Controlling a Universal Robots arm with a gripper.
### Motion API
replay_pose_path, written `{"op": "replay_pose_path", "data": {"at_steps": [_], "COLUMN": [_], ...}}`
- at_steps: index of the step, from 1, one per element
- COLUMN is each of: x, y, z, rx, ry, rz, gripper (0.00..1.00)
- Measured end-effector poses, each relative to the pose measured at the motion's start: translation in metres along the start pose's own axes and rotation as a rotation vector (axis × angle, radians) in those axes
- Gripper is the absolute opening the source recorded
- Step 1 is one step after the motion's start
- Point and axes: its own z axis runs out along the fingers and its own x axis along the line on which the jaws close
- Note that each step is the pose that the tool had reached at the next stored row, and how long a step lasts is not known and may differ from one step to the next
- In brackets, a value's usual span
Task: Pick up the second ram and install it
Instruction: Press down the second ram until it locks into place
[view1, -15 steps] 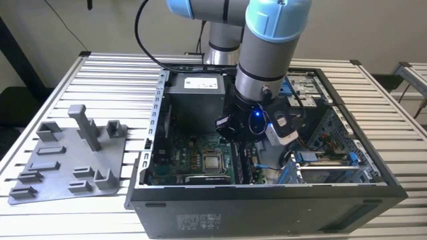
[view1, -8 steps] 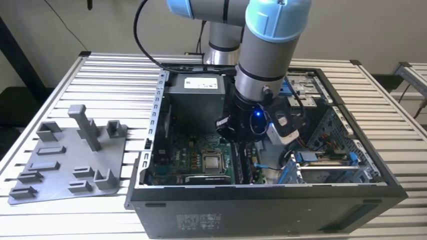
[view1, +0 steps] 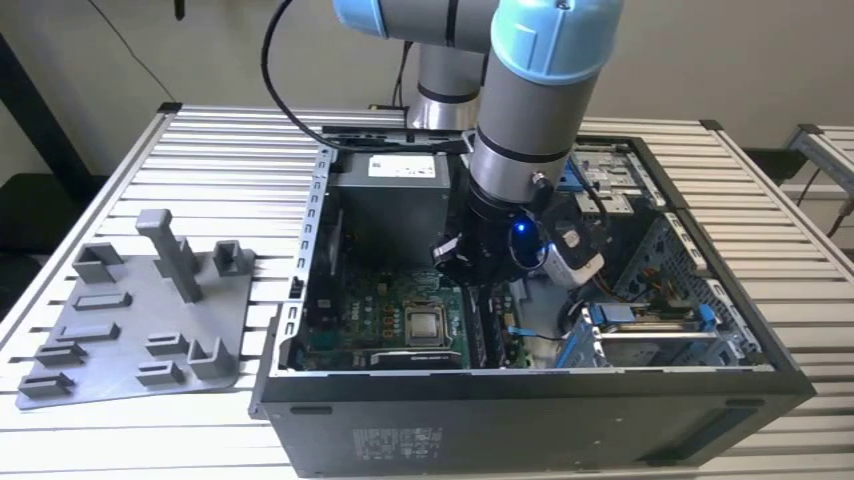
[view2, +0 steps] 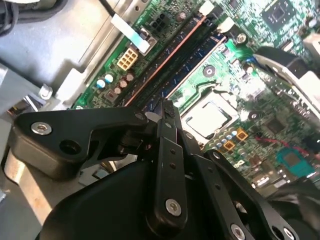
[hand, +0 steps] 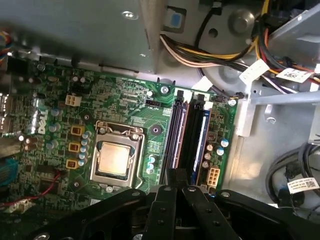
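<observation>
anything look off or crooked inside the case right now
Nothing stands out. The gripper sits over the memory slots on the motherboard inside the open computer case. The CPU socket looks square, and the cables stay beside the board.

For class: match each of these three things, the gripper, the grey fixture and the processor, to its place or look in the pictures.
Things:
1. gripper
2. grey fixture
3. processor

Places:
A. on the slatted table, at the exterior view's left of the computer case
B. inside the case, over the long memory slots
C. silver, in the socket on the green motherboard

Pairs: 1-B, 2-A, 3-C
</observation>
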Motion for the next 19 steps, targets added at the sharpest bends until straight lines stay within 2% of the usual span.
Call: {"op": "replay_pose_path", "data": {"at_steps": [19], "x": [0.0], "y": [0.0], "z": [0.0001], "rx": [-0.001], "ry": [0.0063], "rz": [-0.338], "gripper": [0.11]}}
